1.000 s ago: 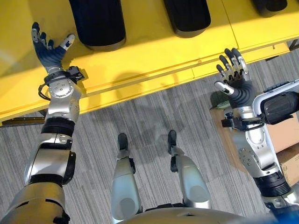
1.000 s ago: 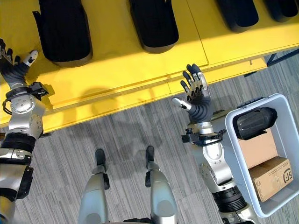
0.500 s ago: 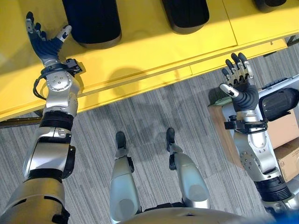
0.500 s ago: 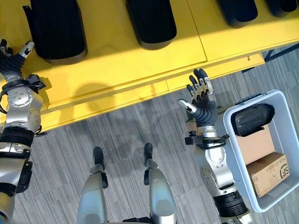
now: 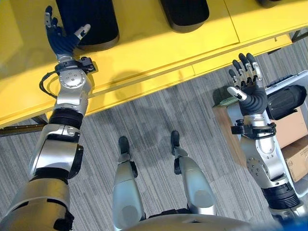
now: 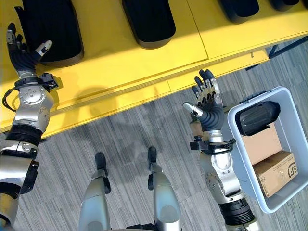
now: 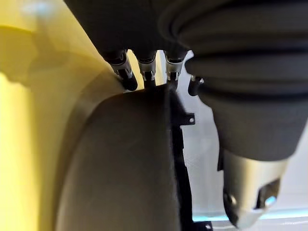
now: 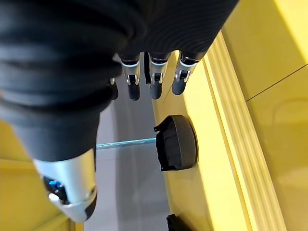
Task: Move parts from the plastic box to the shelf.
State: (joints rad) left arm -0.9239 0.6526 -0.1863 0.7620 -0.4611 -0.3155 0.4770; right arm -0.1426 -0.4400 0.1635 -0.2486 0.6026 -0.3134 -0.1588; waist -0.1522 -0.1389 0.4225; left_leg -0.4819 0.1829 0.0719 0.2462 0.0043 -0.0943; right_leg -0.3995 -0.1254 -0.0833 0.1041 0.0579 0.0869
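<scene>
While the left hand [image 5: 61, 41] spreads beside a black part [image 5: 89, 19], the right hand [image 6: 208, 103] hovers spread near the plastic box [image 6: 284, 197].

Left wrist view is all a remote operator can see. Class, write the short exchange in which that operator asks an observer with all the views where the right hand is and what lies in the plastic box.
Operator: I see the left hand by a shelf part. Where is the right hand?
Observer: The right hand is open and holds nothing. It is over the floor, between the edge of the yellow shelf and the plastic box.
Operator: What lies in that box?
Observer: One boxed black part and two cardboard boxes.
</scene>
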